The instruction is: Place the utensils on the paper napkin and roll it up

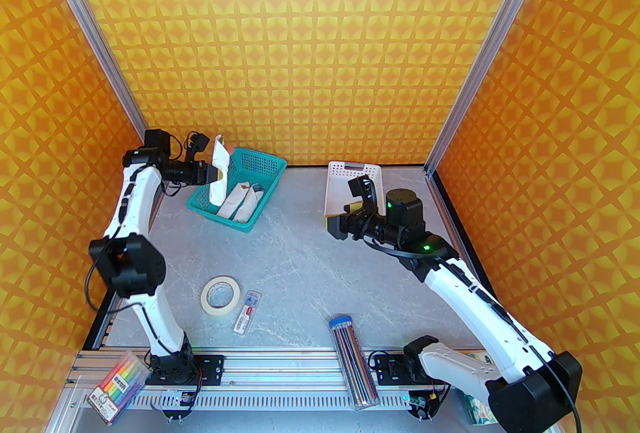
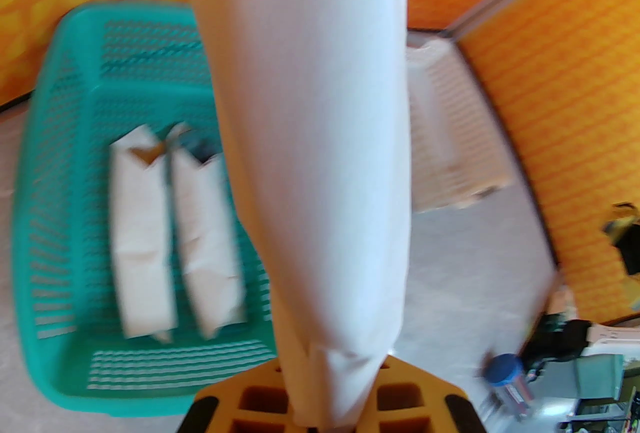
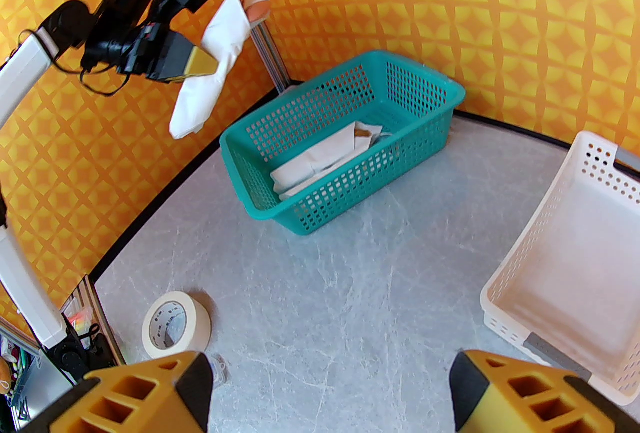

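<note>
**Item:** rolled paper napkin (image 1: 219, 156), a white tapered tube held aloft at the left edge of the teal basket (image 1: 260, 157), far left. An orange-brown utensil end (image 3: 257, 7) shows at its top mouth.
**Handling (judged):** light, soft wrap over a stiff core. It may unfurl or shed its contents if tipped, so pinch it across the middle.
**Left gripper (image 3: 207, 67):** clamped around the roll's middle.
**Right gripper (image 3: 330, 391):** jaws spread wide and empty, above the table beside the white slotted tray (image 3: 530, 226).
**Basket contents:** two similar rolls (image 2: 142, 241).

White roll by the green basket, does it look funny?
Yes. The left gripper pinches one white roll up in the air, tilted, near the teal basket, while two other rolls lie flat inside it.
</note>
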`<state>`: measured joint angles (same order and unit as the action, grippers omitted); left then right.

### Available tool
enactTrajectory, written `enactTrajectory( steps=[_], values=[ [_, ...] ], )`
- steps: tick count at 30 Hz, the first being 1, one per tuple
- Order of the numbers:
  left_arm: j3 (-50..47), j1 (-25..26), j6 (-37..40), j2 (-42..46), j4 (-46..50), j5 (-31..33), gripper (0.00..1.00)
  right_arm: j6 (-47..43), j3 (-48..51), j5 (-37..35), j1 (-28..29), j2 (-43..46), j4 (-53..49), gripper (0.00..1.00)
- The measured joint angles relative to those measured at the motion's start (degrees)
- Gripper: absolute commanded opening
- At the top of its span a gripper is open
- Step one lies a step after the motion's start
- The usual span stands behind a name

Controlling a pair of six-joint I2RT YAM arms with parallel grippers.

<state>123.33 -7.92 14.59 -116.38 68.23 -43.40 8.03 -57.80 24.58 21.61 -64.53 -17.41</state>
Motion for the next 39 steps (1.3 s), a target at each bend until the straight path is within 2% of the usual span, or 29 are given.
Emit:
enactTrajectory(
  steps=[7, 14, 17, 21, 29, 39],
  values=[
    [7.48, 1.11, 2.51, -7.23, 4.52, 9.38, 0.00, 0.00, 0.00, 0.46, -0.07, -2.34, 0.02, 0.82],
    [11.17, 4.39, 3.50, -13.35, 6.73, 15.56, 0.00, 0.00, 0.00, 0.48, -0.26, -3.82, -0.13, 0.83],
    [12.44, 5.55, 3.52, -16.09, 7.06, 17.44, 0.00, -0.02, 0.00, 0.46, -0.26, -3.87, -0.87, 0.89],
    [12.87, 6.71, 3.56, -19.23, 7.10, 18.47, 0.00, 0.37, 0.00, 0.44, -0.26, -3.87, -1.03, 0.98],
    [13.00, 7.13, 3.80, -24.37, 7.67, 18.34, 0.00, 0.76, 0.00, 0.37, -0.26, -3.72, -0.98, 0.99],
    [14.56, 7.13, 3.96, -26.71, 8.28, 17.77, 0.00, 1.75, 0.96, 0.31, -0.26, -3.74, -0.81, 0.99]
  ],
)
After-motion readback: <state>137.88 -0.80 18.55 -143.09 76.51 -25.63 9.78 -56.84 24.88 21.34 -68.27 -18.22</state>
